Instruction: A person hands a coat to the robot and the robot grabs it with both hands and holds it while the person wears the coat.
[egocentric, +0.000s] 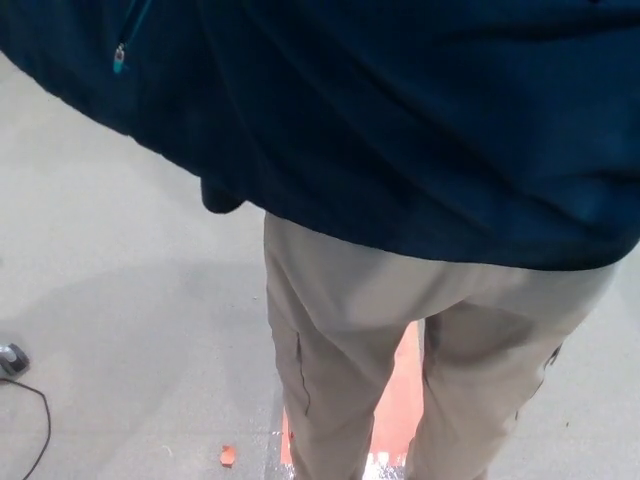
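We can't see either hand — the coat (400, 110) fills the top above the person's trousers (340, 320), so we'd just hold steady, no tugging.

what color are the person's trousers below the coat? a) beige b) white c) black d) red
a: the trousers showing below the dark blue coat are beige.
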